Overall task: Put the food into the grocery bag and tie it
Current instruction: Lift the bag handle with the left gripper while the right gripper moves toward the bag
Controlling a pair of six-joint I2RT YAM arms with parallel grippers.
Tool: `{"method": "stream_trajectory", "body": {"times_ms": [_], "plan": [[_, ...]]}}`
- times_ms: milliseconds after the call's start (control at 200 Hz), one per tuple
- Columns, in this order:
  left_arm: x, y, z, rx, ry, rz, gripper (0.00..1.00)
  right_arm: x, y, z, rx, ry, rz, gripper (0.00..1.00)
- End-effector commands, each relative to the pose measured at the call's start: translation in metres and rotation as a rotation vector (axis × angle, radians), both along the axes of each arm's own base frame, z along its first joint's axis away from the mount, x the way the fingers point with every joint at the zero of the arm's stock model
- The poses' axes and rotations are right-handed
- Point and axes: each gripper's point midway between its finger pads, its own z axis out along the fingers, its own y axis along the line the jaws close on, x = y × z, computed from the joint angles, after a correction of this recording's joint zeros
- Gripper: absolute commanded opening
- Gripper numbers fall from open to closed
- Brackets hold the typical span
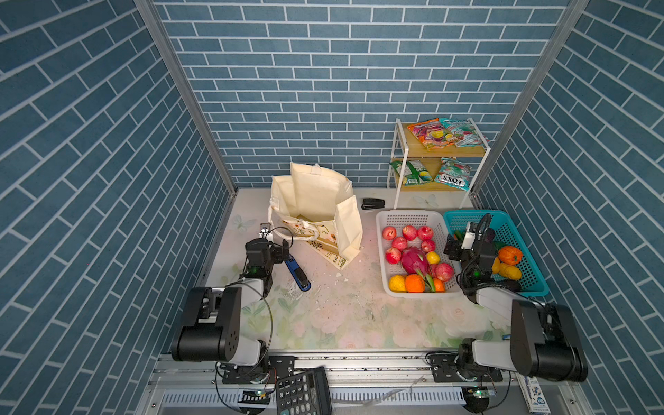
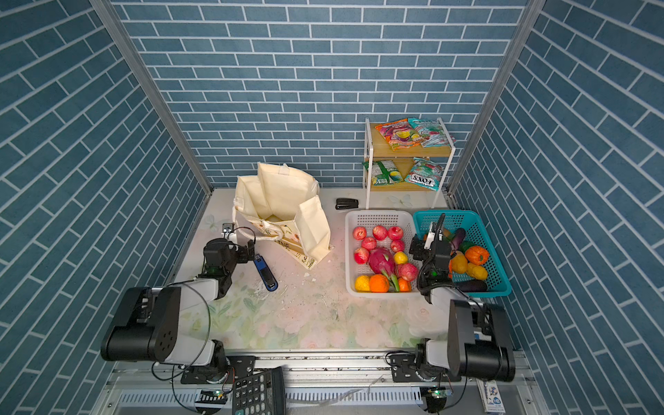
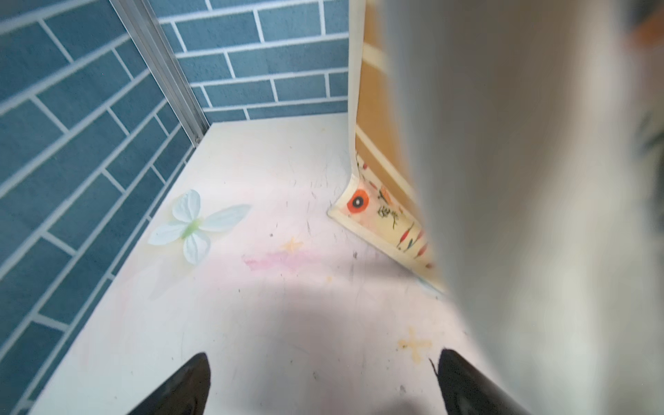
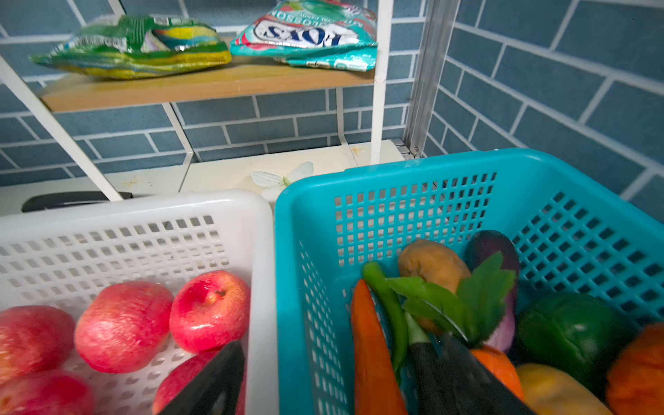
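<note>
Blue-brick walls enclose a floral table (image 1: 341, 316). Centre-left, the grocery bag (image 1: 316, 208) is stood open. The dragon fruit (image 1: 415, 260) and orange fruits (image 1: 415, 283) are contained in the white basket (image 1: 409, 214) at right; the snack packets (image 1: 431, 133) are laid on the far shelf (image 1: 397, 161). The left gripper (image 3: 323, 354) is spread wide, empty, just beside the bag. The right gripper (image 4: 343, 341) is parted, empty, astride the rims of the white basket and the teal basket (image 4: 395, 172).

Two arms (image 1: 215, 323) with black joints, white links, black tapered fingers (image 3: 187, 388).

Bright, even light, soft shadows — wide-angle edge bending, blurry wrist-view foregrounds
</note>
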Motion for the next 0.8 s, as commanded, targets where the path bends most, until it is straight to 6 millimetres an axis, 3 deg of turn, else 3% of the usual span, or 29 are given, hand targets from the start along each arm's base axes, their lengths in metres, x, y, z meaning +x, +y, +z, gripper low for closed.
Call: {"method": "stream_trajectory", "body": {"times_ms": [0,215,285,310,420,645,795], "plan": [[-0.012,0.009,0.027,-0.054,0.096,0.087,1.0,-0.024,-0.011,0.009,0.117,0.067,-0.124,0.83],[-0.06,0.019,0.075,-0.113,0.089,0.179,0.99,-0.046,-0.008,0.048,0.226,0.059,-0.18,0.82],[-0.077,0.022,0.076,-0.115,0.123,0.203,0.96,-0.049,-0.004,0.055,0.235,0.07,-0.174,0.82],[-0.08,0.023,0.087,-0.119,0.113,0.215,0.95,-0.05,-0.003,0.056,0.24,0.078,-0.171,0.82],[-0.103,0.03,0.098,-0.165,0.183,0.301,0.9,-0.051,0.006,0.066,0.269,0.098,-0.144,0.81],[-0.141,0.029,0.144,-0.412,0.257,0.481,0.71,-0.049,0.027,0.082,0.315,0.124,-0.089,0.79],[-0.156,0.013,0.169,-0.669,0.248,0.545,0.68,-0.045,0.04,0.093,0.367,0.133,-0.073,0.78]]}}
